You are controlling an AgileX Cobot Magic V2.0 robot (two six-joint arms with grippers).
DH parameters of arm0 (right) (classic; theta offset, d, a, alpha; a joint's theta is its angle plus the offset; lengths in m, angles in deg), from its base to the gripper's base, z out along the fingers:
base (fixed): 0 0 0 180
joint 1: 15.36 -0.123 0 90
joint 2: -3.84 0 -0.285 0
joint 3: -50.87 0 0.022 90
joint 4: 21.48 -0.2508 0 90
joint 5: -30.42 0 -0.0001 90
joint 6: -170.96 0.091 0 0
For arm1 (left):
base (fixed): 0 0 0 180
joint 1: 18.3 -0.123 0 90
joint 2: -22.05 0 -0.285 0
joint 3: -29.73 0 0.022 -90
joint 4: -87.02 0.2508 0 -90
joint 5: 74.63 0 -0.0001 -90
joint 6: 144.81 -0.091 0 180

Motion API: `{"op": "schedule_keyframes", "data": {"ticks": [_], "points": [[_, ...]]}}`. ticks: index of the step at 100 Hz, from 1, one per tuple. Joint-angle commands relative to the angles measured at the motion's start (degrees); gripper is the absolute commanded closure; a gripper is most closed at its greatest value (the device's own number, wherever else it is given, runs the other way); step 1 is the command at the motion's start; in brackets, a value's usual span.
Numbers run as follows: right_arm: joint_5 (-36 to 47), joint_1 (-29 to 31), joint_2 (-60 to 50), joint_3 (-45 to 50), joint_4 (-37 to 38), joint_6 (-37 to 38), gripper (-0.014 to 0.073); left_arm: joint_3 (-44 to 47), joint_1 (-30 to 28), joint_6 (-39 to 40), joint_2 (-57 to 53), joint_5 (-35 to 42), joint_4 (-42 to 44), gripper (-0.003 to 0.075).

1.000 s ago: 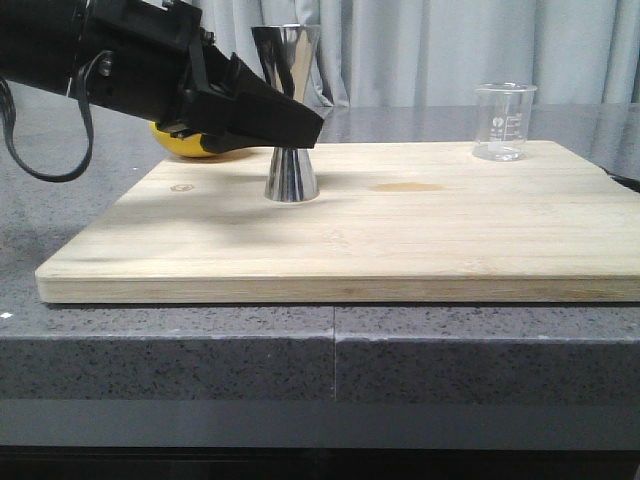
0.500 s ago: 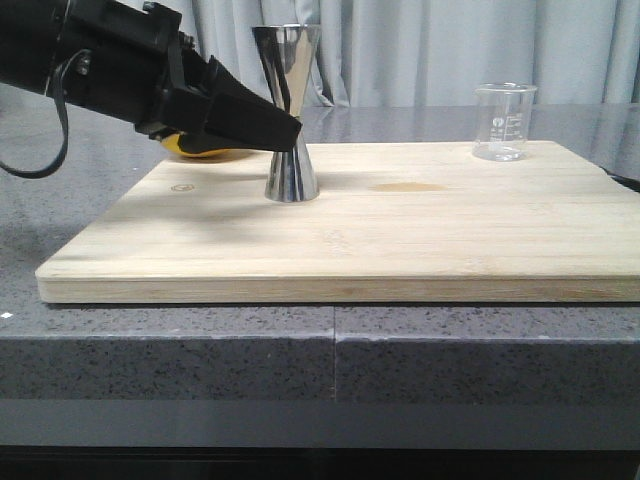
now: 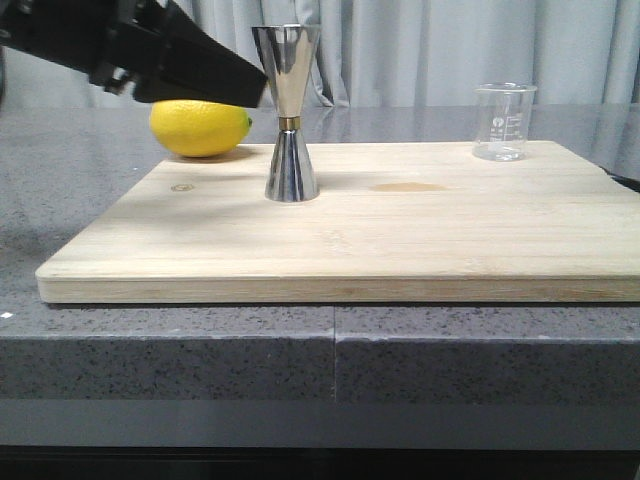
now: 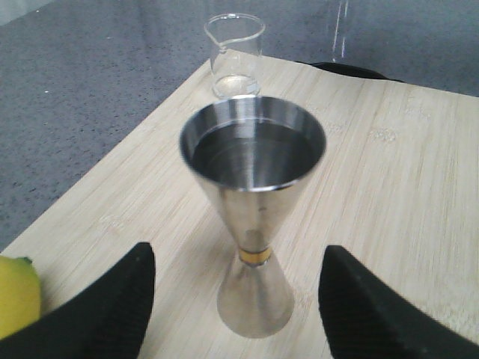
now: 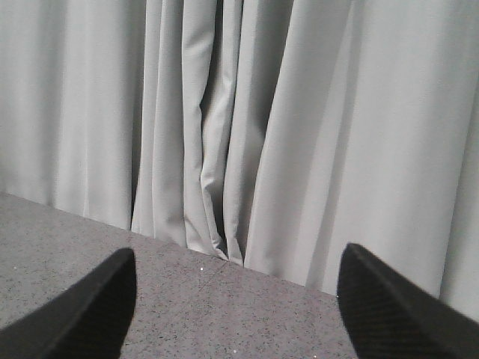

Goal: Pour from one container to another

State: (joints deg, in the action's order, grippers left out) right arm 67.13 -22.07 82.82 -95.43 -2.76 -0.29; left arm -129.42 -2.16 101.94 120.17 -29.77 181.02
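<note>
Since 0.5 s ago the left end effector [image 3: 235, 85] has risen toward the upper left of the frame, uncovering the lemon [image 3: 199, 128] on the bench [image 3: 60, 200]. Its fingers [image 4: 97, 314] are spread, empty, the jigger [image 3: 287, 112] just ahead between them. That jigger stands upright left of centre on the board [image 3: 400, 235]. At the far right corner stands the beaker [image 3: 503, 121], upright. The right end effector [image 5: 236, 314] is spread too, facing the curtain [image 5: 299, 112].
</note>
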Motion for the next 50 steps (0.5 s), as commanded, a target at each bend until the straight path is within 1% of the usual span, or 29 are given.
{"op": "schedule_keyframes", "data": {"ticks": [1, 19, 30, 37, 42, 50], "points": [[4.2, 0.2, -1.8, -1.5, -0.4, -0.1, 0.0087, -1.8, -2.1, 3.3, -3.7, 3.6, -0.2, 0.0278], [4.2, 0.2, -1.8, -1.5, -0.4, -0.1, 0.0088, -1.8, -7.2, 4.1, -6.8, 9.0, -0.2, 0.0279], [4.1, 0.3, -1.8, -1.5, -0.8, -0.3, 0.0088, -1.8, -10.3, 4.1, -9.1, 9.9, -0.2, 0.028], [3.7, 1.3, -1.8, -1.5, -1.5, -0.3, 0.0088, -1.8, -12.2, 5.1, -10.8, 8.6, -0.2, 0.028], [3.2, 2.6, -1.8, -1.5, -2.6, -0.3, 0.0088, -1.8, -13.4, 6.1, -12.4, 6.2, -0.2, 0.028], [2.1, 4.7, -1.8, -1.5, -5.4, -0.4, 0.0088, -1.8, -15.2, 9.6, -14.7, -0.8, -0.2, 0.028]]}}
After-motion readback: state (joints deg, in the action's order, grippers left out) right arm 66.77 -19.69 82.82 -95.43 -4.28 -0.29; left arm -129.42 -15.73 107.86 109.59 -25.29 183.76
